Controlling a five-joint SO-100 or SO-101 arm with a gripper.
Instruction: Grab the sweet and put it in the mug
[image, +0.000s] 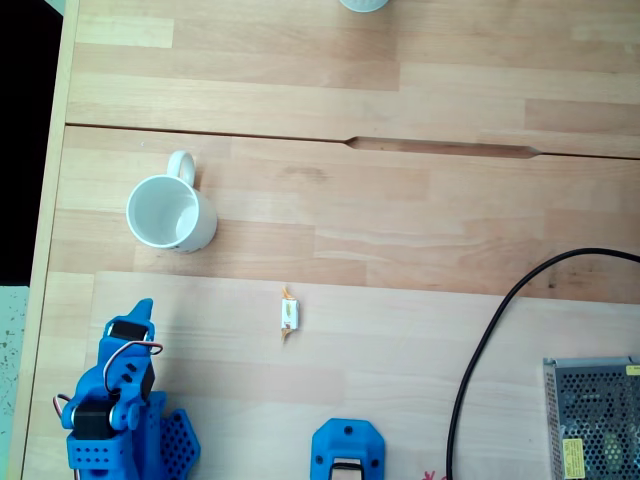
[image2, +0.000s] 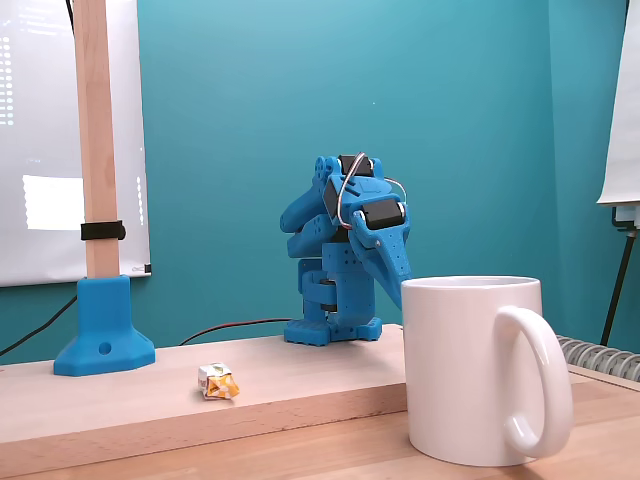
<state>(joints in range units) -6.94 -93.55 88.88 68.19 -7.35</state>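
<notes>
The sweet (image: 288, 316) lies loose on the wooden table (image: 420, 230), well apart from the mug (image: 170, 213), which stands upright nearer the table's left edge in the overhead-looking fixed view, its handle pointing away from the arm. The blue arm sits folded near the table's bottom left corner, its gripper (image: 143, 310) pointing toward the mug and holding nothing; it is shut. A black cable (image: 480, 345) curves across the right side.

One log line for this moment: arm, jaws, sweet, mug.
arm: folded at its base | jaws: shut, empty | sweet: lying on table, untouched | mug: upright, empty, apart from sweet
</notes>
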